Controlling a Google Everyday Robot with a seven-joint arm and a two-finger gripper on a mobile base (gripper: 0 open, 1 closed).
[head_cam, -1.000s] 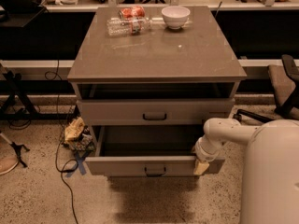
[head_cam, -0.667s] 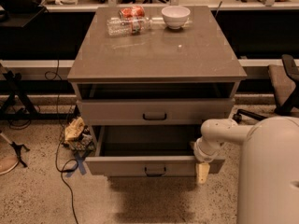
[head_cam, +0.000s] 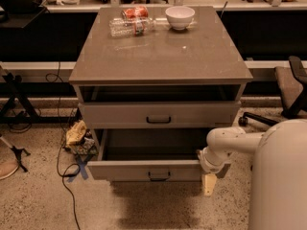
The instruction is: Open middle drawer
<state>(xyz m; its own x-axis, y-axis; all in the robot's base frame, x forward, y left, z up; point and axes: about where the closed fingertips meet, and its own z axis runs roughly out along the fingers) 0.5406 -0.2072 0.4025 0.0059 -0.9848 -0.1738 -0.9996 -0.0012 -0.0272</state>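
The middle drawer point(head_cam: 149, 170) is a grey-taupe flat front with a small dark bar handle point(head_cam: 158, 176). It stands pulled well out of the cabinet, and its dark inside shows. The drawer above it point(head_cam: 158, 115) sits only slightly out, with a dark gap over it. A lower drawer is hidden under the pulled-out one. My gripper point(head_cam: 208, 183) hangs at the right end of the middle drawer's front, pointing down, just below its front corner. My white arm point(head_cam: 230, 143) reaches in from the right.
On the cabinet top point(head_cam: 192, 56) lie a plastic bottle point(head_cam: 127, 27), a red can point(head_cam: 134, 12) and a white bowl point(head_cam: 180, 17). Cables and a crumpled bag point(head_cam: 76, 133) lie on the floor to the left. An office chair point(head_cam: 290, 87) stands to the right.
My gripper has shifted slightly by the drawer's right front corner, at about the same height. The drawer stays pulled out by the same amount.
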